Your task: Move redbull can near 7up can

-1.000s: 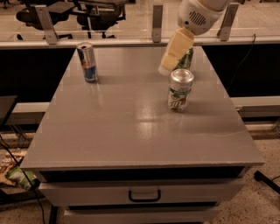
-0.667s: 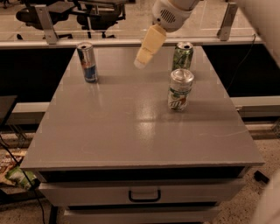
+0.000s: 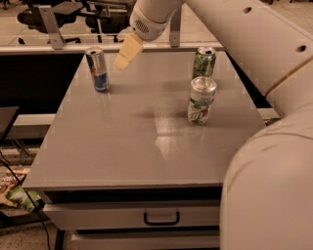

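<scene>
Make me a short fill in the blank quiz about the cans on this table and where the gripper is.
The table holds ____ cans.
The gripper hovers beside the redbull can, which stands ____.
From the camera, the dark green can stands just ____ the 7up can.
Missing words: three; upright; behind.

Grey table (image 3: 122,156), drawer (image 3: 117,216) with black handle (image 3: 161,218) fitted below. Office chairs (image 3: 54,12) parked behind. Cables (image 3: 10,163) strewn at left. Light reflected off tabletop. Gripper (image 3: 126,52) held above table's far left.
</scene>
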`<state>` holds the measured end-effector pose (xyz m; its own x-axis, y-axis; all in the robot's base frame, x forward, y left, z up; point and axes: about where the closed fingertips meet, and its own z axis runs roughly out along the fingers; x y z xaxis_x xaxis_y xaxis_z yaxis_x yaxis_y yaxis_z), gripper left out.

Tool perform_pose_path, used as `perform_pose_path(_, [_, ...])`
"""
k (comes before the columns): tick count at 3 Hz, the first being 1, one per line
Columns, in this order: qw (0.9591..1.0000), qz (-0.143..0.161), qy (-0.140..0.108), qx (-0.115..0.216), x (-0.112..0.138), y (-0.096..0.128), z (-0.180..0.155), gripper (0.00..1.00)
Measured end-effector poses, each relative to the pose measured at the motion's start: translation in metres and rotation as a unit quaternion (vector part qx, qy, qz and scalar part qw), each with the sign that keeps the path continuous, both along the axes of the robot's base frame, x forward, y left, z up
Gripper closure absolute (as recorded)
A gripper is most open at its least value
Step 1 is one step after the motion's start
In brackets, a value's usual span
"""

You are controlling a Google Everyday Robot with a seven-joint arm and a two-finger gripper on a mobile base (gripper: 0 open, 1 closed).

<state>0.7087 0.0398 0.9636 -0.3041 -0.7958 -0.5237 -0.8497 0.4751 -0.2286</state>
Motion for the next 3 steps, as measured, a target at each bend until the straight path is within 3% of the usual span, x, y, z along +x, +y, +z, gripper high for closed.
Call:
perform_pose_path(2, [0.9995,-0.019,0.002,0.024,0.032,0.063,-0.022,0.00])
perform_pose_path(3, [0.9994,-0.008,0.004,0.034,0.034,0.093,-0.028,0.00])
